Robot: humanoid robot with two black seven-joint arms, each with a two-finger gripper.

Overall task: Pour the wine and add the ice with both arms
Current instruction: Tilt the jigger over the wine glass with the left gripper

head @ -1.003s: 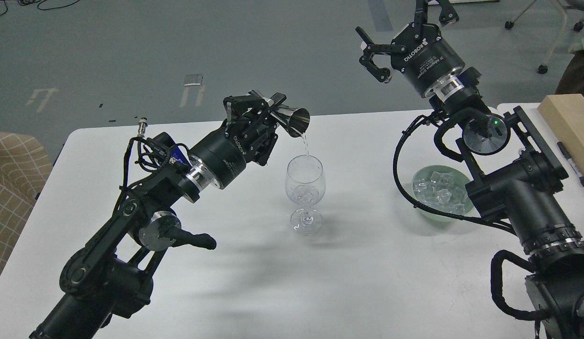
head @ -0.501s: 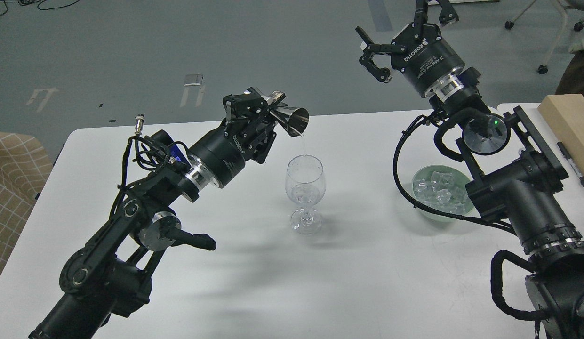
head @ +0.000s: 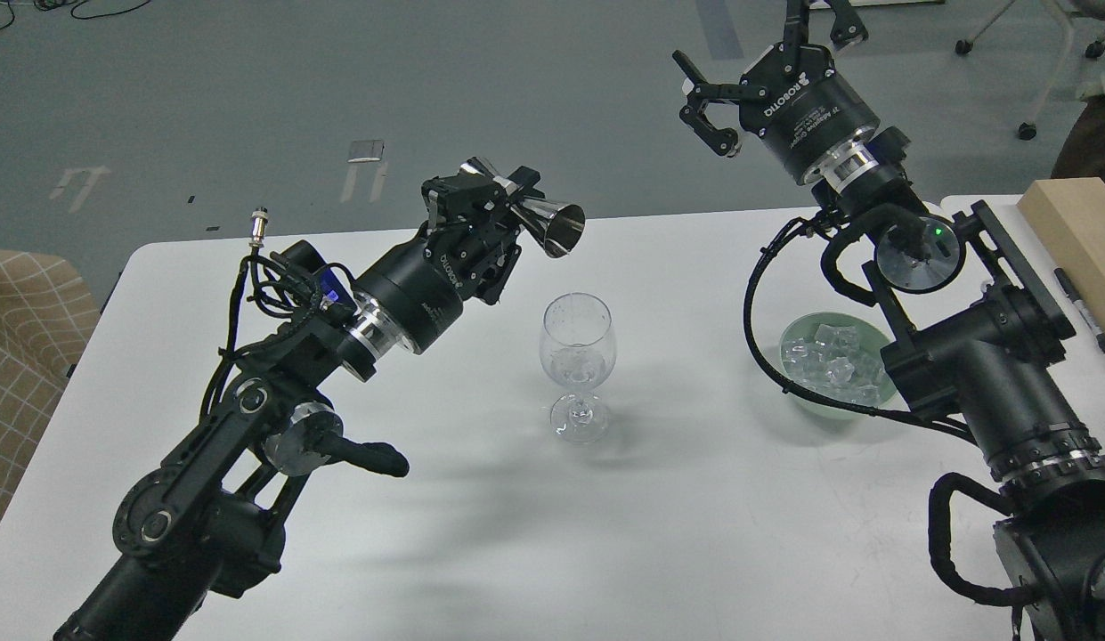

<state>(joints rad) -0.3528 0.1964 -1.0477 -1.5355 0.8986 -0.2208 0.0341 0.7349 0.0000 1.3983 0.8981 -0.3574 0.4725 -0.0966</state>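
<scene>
A clear wine glass (head: 577,361) stands upright at the middle of the white table (head: 659,534), with clear liquid low in its bowl. My left gripper (head: 485,203) is shut on a shiny steel jigger (head: 548,223), held on its side up and to the left of the glass, mouth facing right; no stream runs from it. A pale green bowl (head: 864,398) holds several clear ice cubes (head: 832,361) to the right, partly behind my right arm. My right gripper (head: 766,49) is open and empty, raised high beyond the table's far edge.
A light wooden block (head: 1082,231) and a black marker (head: 1084,312) lie at the table's right edge. A beige checked cushion (head: 22,338) sits left of the table. Chair casters (head: 1026,132) stand on the grey floor behind.
The stream from the jigger into the glass has thinned and stopped. My left gripper has tipped the jigger further over and lifted it slightly. The right arm has not moved.
</scene>
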